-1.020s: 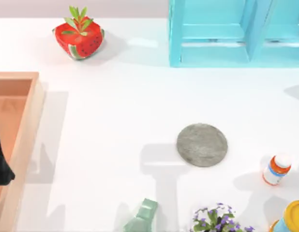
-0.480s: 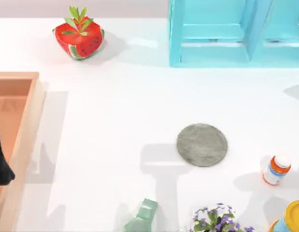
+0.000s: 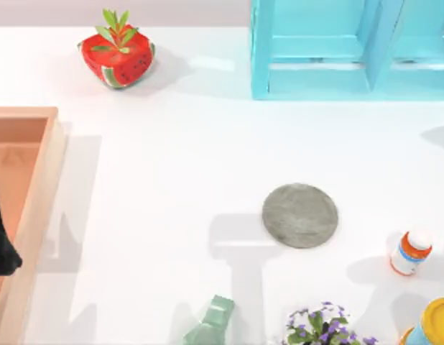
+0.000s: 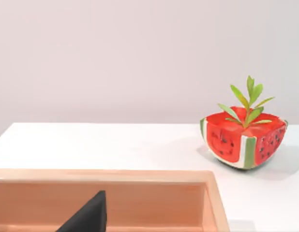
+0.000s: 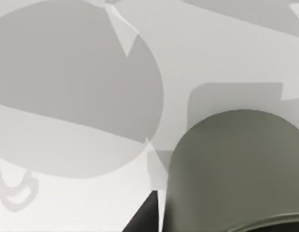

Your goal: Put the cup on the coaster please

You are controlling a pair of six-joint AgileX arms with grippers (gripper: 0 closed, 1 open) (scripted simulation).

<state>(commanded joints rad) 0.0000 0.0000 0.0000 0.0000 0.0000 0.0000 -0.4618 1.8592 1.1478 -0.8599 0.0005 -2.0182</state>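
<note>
Dull grey-green tapered cup (image 5: 236,169) sits close against the right gripper, grip state indiscernible; the flat mottled grey coaster (image 3: 299,215) lies right of table centre.

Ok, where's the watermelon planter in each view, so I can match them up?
Top view: the watermelon planter stands at the table's upper left, beyond the wooden tray.
Left wrist view: the planter sits on the white table past the tray's rim.
Right wrist view: looks at the cup close up.
Shared landmark: the wooden tray.
</note>
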